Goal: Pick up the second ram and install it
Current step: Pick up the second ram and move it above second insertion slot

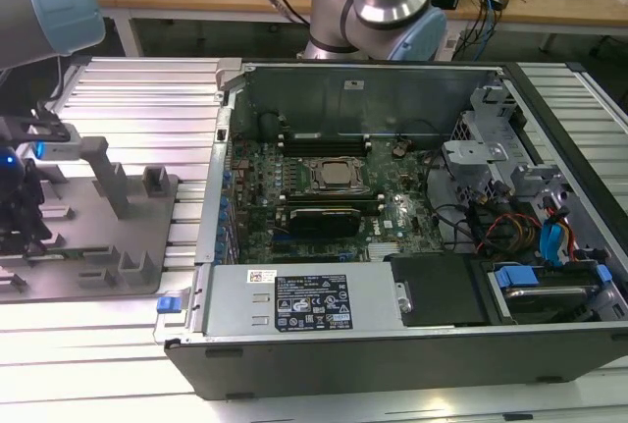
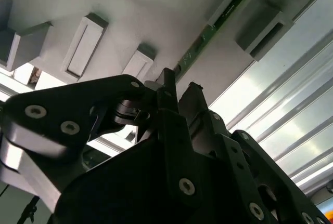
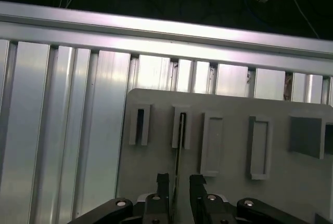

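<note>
The second ram [image 3: 180, 146] is a thin green stick seen edge-on, standing upright in a slot of the grey holder tray [image 3: 234, 182]. My gripper [image 3: 179, 182] is lowered over it with one fingertip on each side and a small gap left on both sides, so it is open. In the second wrist view the ram's green edge [image 2: 208, 31] runs from the slot down between the two black fingertips of the gripper [image 2: 180, 84]. In the exterior view the arm's wrist hangs over the holder tray [image 1: 98, 246] at that view's left.
The open computer case [image 1: 392, 246] lies at the exterior view's right of the tray, with the green motherboard [image 1: 392, 217] and CPU socket [image 1: 334, 175] inside. Ribbed aluminium table surface [image 3: 62, 130] surrounds the tray. Grey posts [image 1: 103, 173] rise from the tray.
</note>
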Robot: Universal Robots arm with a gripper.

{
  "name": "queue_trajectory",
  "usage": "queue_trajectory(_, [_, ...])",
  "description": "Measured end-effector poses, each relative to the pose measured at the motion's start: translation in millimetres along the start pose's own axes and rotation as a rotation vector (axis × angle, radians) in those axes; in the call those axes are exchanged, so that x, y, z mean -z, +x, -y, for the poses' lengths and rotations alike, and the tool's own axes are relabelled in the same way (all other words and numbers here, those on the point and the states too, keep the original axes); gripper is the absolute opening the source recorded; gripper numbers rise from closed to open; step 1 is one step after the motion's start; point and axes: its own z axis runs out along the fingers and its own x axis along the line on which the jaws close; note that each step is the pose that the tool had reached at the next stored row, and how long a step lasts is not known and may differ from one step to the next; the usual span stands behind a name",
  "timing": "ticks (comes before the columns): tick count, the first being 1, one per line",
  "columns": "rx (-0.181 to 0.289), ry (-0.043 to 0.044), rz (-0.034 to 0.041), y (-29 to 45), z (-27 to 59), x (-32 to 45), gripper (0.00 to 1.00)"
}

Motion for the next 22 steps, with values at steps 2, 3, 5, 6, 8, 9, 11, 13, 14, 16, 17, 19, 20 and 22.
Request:
queue_trajectory(2, [0.001,-0.0004,-0.0029,-2.5,-1.7,-6.2,0.28])
queue_trajectory(3, [0.0,-0.0004,-0.0038,-2.7,-2.1,-9.0,0.28])
queue_trajectory(5, [-0.001,-0.0007,-0.0052,-2.9,-3.4,-12.9,0.28])
queue_trajectory(6, [-0.001,-0.0007,-0.0057,-2.9,-3.6,-13.6,0.28])
queue_trajectory(8, [-0.001,-0.0004,-0.0057,-2.9,-3.8,-14.3,0.28])
queue_trajectory(9, [-0.001,-0.0006,-0.0058,-2.5,-3.9,-14.5,0.28])
queue_trajectory(11, [-0.001,-0.0006,-0.0058,-1.1,-4.0,-14.6,0.28])
queue_trajectory(13, [-0.001,-0.0006,-0.0058,-1.0,-4.0,-14.7,0.28])
queue_trajectory(14, [-0.001,-0.0006,-0.0058,-1.0,-4.0,-14.6,0.28])
queue_trajectory(16, [-0.001,-0.0007,-0.0059,-0.9,-4.0,-14.6,0.19])
queue_trajectory(17, [-0.001,-0.0007,-0.0059,-0.9,-4.0,-14.6,0.19])
queue_trajectory(19, [-0.001,-0.0004,-0.0057,-0.9,-4.0,-13.8,0.19])
queue_trajectory(20, [-0.001,-0.0005,-0.0057,-0.9,-4.0,-13.5,0.19])
queue_trajectory(22, [-0.007,-0.0005,-0.0056,-0.9,-4.0,-13.5,0.19])
